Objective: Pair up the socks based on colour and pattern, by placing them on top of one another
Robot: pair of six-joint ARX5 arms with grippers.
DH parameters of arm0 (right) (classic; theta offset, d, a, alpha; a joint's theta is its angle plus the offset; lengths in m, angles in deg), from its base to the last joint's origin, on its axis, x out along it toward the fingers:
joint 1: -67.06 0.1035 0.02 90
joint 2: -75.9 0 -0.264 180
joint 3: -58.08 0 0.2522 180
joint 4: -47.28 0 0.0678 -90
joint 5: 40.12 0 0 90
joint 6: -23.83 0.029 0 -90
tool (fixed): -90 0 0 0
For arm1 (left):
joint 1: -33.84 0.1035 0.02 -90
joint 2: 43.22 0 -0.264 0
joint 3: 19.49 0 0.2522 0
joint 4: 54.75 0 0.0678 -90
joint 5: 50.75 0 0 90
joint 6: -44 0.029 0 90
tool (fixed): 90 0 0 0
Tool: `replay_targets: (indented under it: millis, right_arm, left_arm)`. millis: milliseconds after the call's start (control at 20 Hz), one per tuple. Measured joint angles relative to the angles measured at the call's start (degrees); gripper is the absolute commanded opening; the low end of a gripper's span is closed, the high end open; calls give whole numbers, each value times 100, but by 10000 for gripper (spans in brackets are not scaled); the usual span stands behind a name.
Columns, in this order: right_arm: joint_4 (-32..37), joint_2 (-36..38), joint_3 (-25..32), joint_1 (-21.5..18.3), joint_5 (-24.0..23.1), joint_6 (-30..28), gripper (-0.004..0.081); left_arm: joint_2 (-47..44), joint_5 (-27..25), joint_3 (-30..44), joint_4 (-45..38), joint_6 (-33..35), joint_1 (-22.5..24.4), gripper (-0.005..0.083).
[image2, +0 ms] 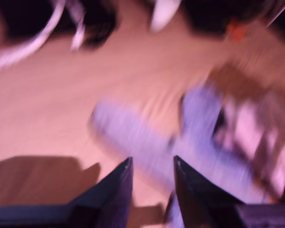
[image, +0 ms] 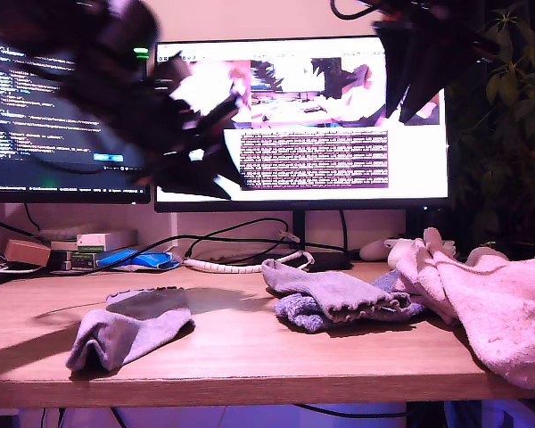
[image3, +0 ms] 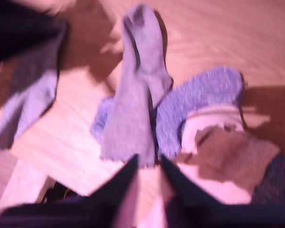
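On the wooden desk [image: 250,357] a grey sock [image: 129,334] lies alone toward the lower left of the exterior view, well apart from the others. Near the middle of that view a second grey sock [image: 339,292] with a ribbed cuff lies across a fuzzy blue-purple sock [image: 305,312], touching it, and at the exterior view's right the fluffy pink-white socks [image: 490,303] sit in a heap, reaching the lower right of the frame. Both arms are raised above the desk and blurred in front of the monitors [image: 303,116]; which is which the exterior view does not settle. My first gripper [image2: 152,178] hangs over the desk with its jaws spread a little and nothing between them; a blurred, pale bluish sock [image2: 133,137] lies on the wood just beyond its tips, not touching them. My second gripper [image3: 149,168] is likewise slightly parted and holds nothing; its tips hover over the cuff end of the ribbed grey sock [image3: 133,109], which lies across the blue-purple sock [image3: 194,99], with the pink-white terry [image3: 218,152] just beside and the lone grey sock [image3: 31,99] well apart.
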Motion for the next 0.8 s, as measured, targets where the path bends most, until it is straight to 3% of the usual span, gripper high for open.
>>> replay_targets:
  millis: [350, 600, 800]
  right_arm:
    - [-98, 0, 0, -184, -9, -133, -10]
    - [-72, 0, 0, -262, -22, -136, -10]
    - [33, 0, 0, -302, -20, -138, -10]
  left_arm:
    - [1585, -63, -1609, 1128, -649, -20, 466]
    - [2205, -479, -2636, 1762, -778, -63, 465]
    - [2295, -542, -2815, 1963, -778, -105, 435]
